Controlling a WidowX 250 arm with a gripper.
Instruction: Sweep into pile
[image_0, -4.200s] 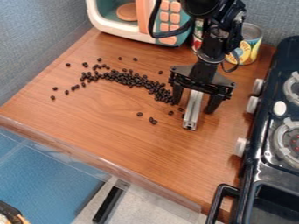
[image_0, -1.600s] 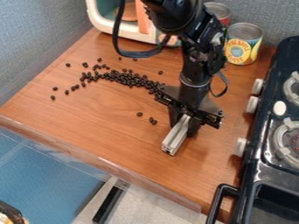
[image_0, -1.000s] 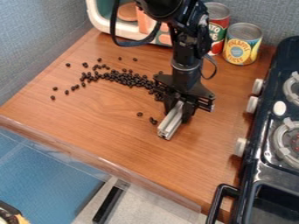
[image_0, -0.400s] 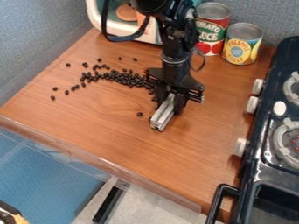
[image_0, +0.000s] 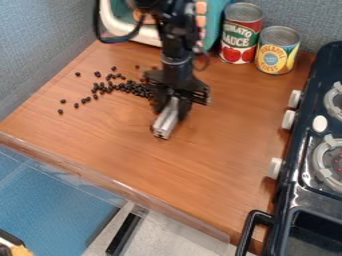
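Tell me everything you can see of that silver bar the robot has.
The silver bar is straight, squared-off and shiny grey, apparently metal, with grooves running along its length and a dark recess in its near end. The robot's black hand grips its upper part, and the rest juts out slantwise toward the counter's front edge. It is just right of the dark beans. Whether its underside touches the counter, I cannot tell.

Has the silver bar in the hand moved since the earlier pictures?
Yes. The silver bar has moved toward the left of the camera view, farther from the black stove.
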